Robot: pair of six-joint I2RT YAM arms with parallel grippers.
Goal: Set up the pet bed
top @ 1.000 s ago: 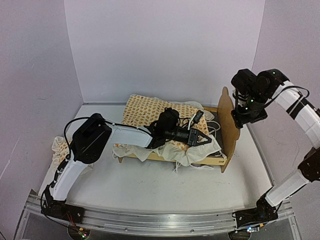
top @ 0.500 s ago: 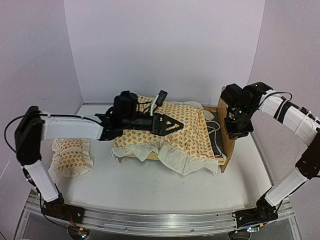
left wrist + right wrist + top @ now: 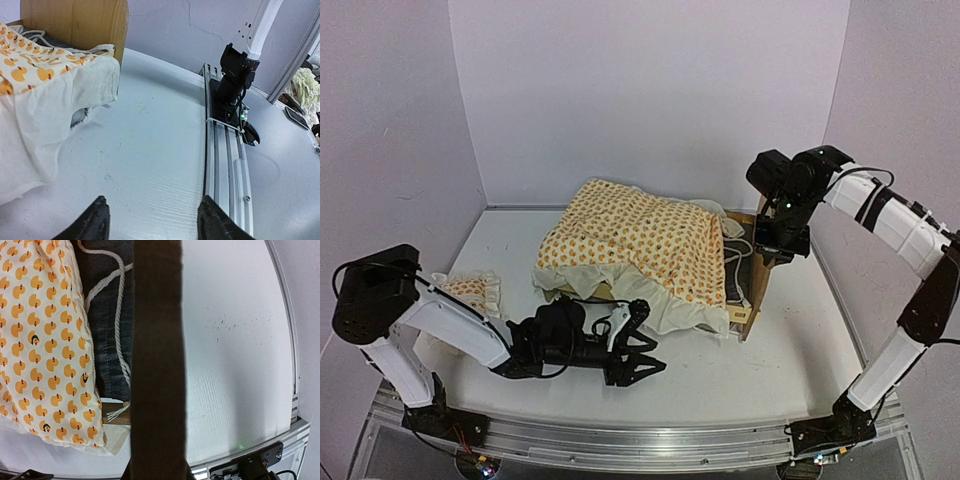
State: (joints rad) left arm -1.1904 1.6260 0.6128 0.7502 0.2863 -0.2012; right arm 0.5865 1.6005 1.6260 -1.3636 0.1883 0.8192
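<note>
The left pincer [image 3: 648,362] lies low over the table [image 3: 750,390], in front of the long near side of the bed [image 3: 752,305]. Its jaws are spread. In its wrist view we see both black fingertips [image 3: 98,222] apart, with only bare table between them. The pincer is near the bed, but apart from it.

Left of the bed's foot end lies a small ruffled pillow [image 3: 475,292], partly hidden behind the left arm.

The bed stands in the middle of the table. A cream cover [image 3: 630,235] with orange dots is draped over it. The white ruffle of the cover hangs down the near side of the bed and hides the foot end.

At the head end, between the cover and the headboard [image 3: 157,365], a strip of the dark grey base [image 3: 107,300] shows, and white cords [image 3: 119,315] lie on it.

The right pincer [image 3: 772,250] sits on the top edge of the headboard and pinches it. In its wrist view the edge of the board runs as a dark brown band through the middle, and the black fingertips just show at the bottom edge, on either side of it. We cannot tell if the head end is off the table.
</note>
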